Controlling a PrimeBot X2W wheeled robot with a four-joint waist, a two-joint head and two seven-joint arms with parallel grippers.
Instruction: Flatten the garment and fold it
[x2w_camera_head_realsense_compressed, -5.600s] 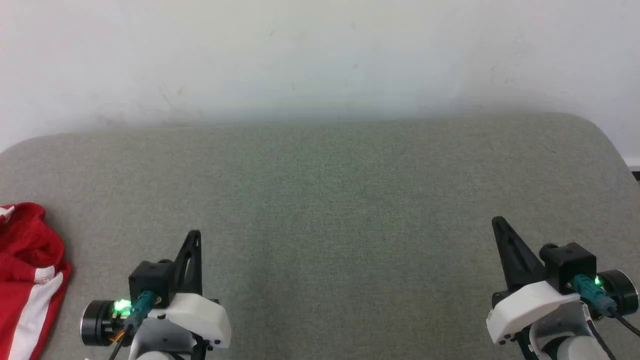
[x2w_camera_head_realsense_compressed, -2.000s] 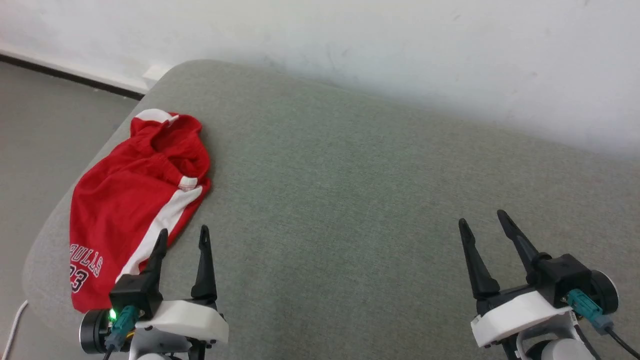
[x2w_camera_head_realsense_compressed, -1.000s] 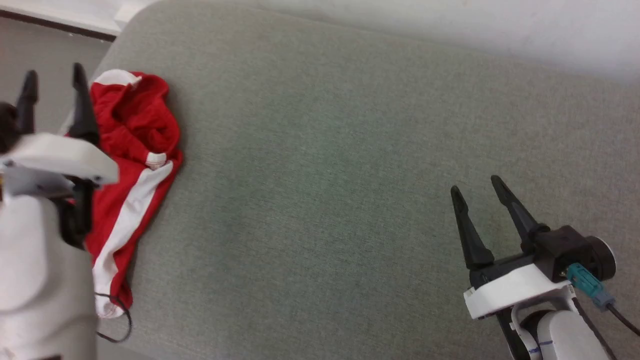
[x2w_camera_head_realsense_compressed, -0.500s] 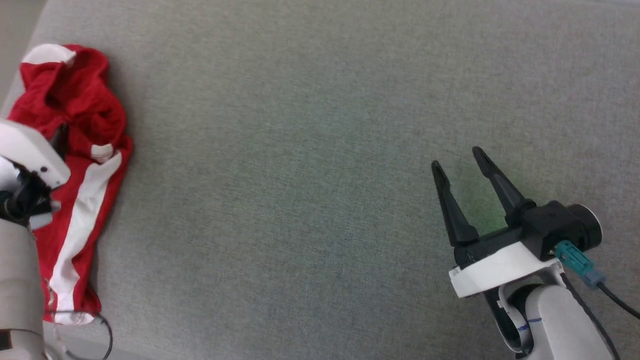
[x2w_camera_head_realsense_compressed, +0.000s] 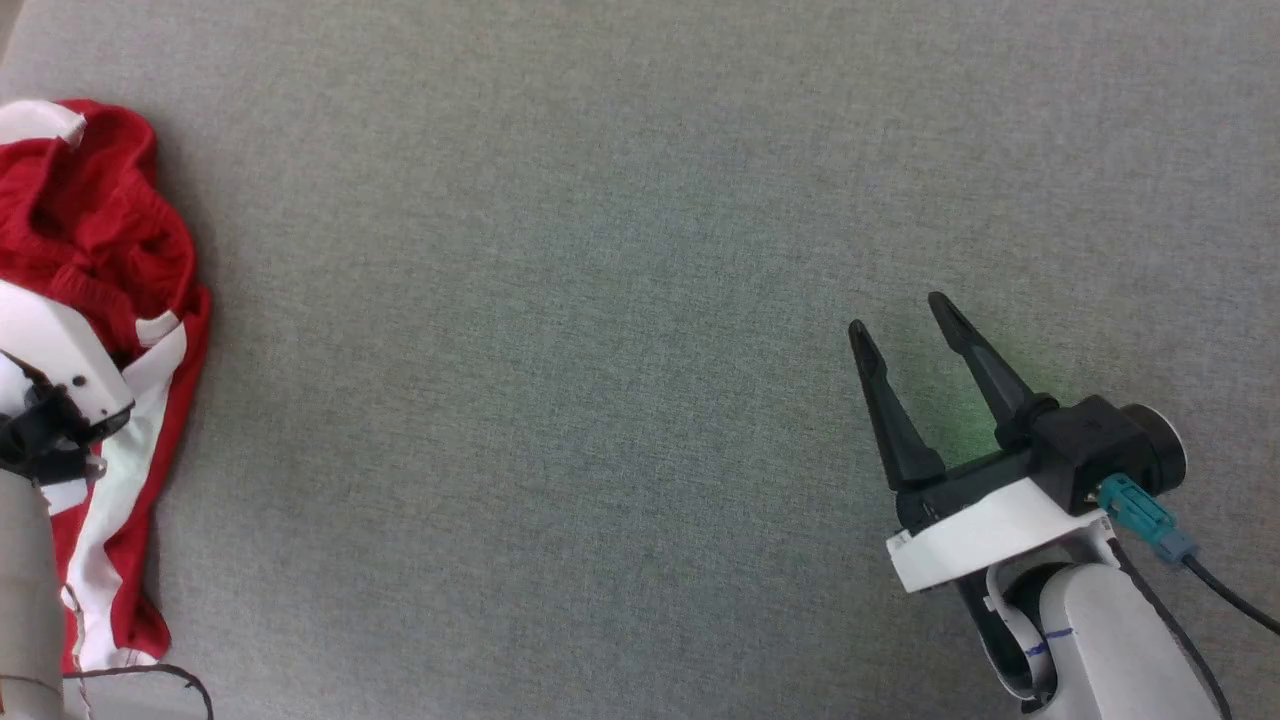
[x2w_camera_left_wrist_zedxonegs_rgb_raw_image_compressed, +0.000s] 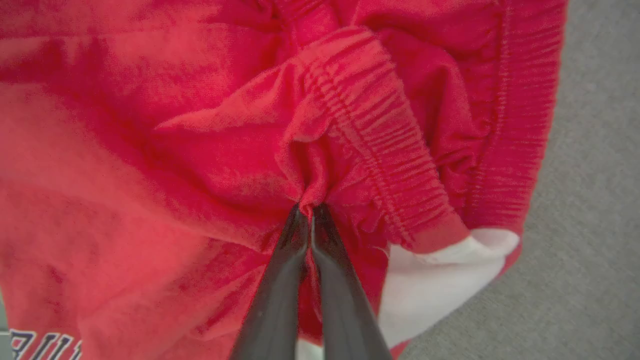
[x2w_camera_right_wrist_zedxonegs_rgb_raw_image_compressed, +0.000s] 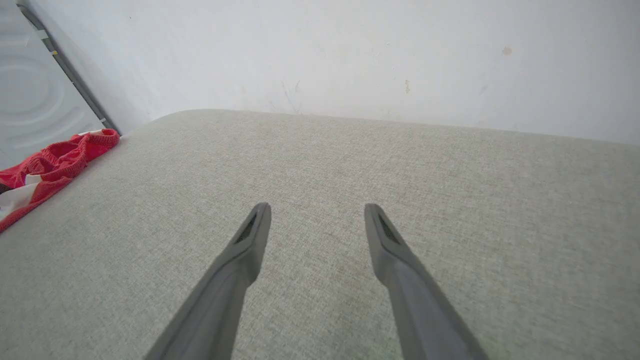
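The garment (x2w_camera_head_realsense_compressed: 95, 250) is a crumpled red piece with white stripe bands, lying at the far left of the grey cushioned surface (x2w_camera_head_realsense_compressed: 560, 330). In the left wrist view my left gripper (x2w_camera_left_wrist_zedxonegs_rgb_raw_image_compressed: 309, 209) is shut on a pinched fold of the garment (x2w_camera_left_wrist_zedxonegs_rgb_raw_image_compressed: 210, 150) just beside its gathered elastic band. The left wrist housing shows over the cloth in the head view, its fingers hidden. My right gripper (x2w_camera_head_realsense_compressed: 897, 312) hovers open over bare fabric at the right, far from the garment (x2w_camera_right_wrist_zedxonegs_rgb_raw_image_compressed: 47, 162); its fingers (x2w_camera_right_wrist_zedxonegs_rgb_raw_image_compressed: 252, 235) stand wide apart.
A pale wall (x2w_camera_right_wrist_zedxonegs_rgb_raw_image_compressed: 350, 55) rises behind the far edge of the surface. The garment lies close to the surface's left edge. A thin dark cable (x2w_camera_head_realsense_compressed: 150, 675) loops at the lower left below the cloth. Broad grey surface lies between the two arms.
The head camera has tilted down and shifted. My left gripper came down onto the garment and closed on a fold. The right gripper opened.
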